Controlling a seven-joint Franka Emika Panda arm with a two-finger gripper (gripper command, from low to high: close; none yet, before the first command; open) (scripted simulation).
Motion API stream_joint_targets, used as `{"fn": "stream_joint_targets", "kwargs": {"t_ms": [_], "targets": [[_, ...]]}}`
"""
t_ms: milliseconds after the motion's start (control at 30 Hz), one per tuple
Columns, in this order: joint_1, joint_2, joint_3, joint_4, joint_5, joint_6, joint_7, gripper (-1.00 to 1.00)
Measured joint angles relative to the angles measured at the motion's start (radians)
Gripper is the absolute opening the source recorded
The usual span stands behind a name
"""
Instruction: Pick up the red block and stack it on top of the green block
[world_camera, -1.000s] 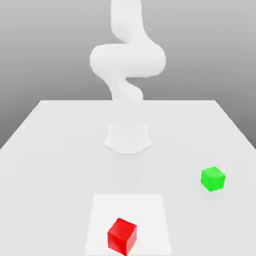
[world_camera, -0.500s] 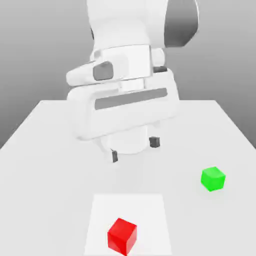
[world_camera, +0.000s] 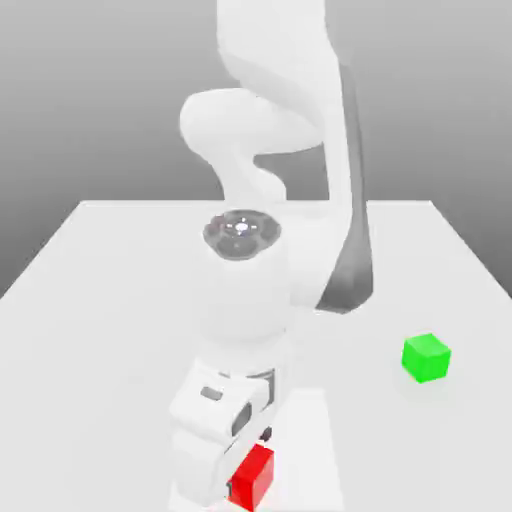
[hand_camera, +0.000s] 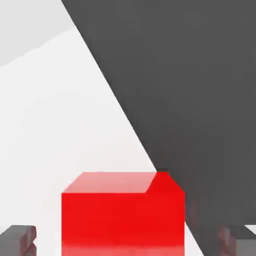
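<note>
**Arm folded forward, hand low and spread**

From my seat I see the white arm rising from its base at the far middle of the table, coiling once, then bending steeply down toward the near edge. The wrist section shows its round end cap facing the exterior camera, and the hand hangs below it, pointing down at the table surface and tilted slightly toward the exterior view's left. In the hand view my two dark fingertips sit wide apart at opposite sides, with the red block between them, clear gaps on both sides, touching neither.
</note>
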Motion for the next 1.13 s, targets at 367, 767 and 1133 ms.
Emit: {"fn": "stream_joint_targets", "kwargs": {"t_ms": [367,767,1133], "targets": [[0.061,-0.177,-0.03,-0.047,-0.087,-0.132,0.09,-1.0],[0.481,-0.507,0.274,-0.345,-0.126,-0.157,0.507,-1.0],[0.507,-0.317,0.308,-0.374,-0.231,0.065,0.631,1.0]]}}
